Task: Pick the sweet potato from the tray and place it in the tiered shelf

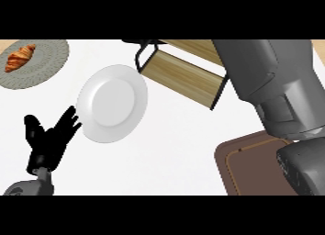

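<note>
**Inspector:** While the right forearm (280, 87) is crossing the view from the lower right, it is covering the far right part of the tiered shelf (185, 75), and the right hand itself is lying outside the frame. I am not recording its fingers as open or closed; I cannot tell.

**Assistant:** And the sweet potato?

**Inspector:** It is not showing anywhere. The brown tray (250, 158) is presenting only bare surface where visible; the arm is hiding the rest. Whether the potato is being carried or is sitting under the arm, I cannot say.

**Assistant:** The left hand?

**Inspector:** The left hand (50, 137) is resting at lower left, fingers straight and spread, holding nothing, just beside the white plate (112, 103). A croissant (21, 57) is lying on the grey plate (50, 55) at far left, well apart.

**Assistant:** Advice for the step?

**Inspector:** My judgement: the arm is working toward the shelf. It should be approaching a wooden tier level, clearing the black frame, and releasing only once the load is seated on a board.
</note>
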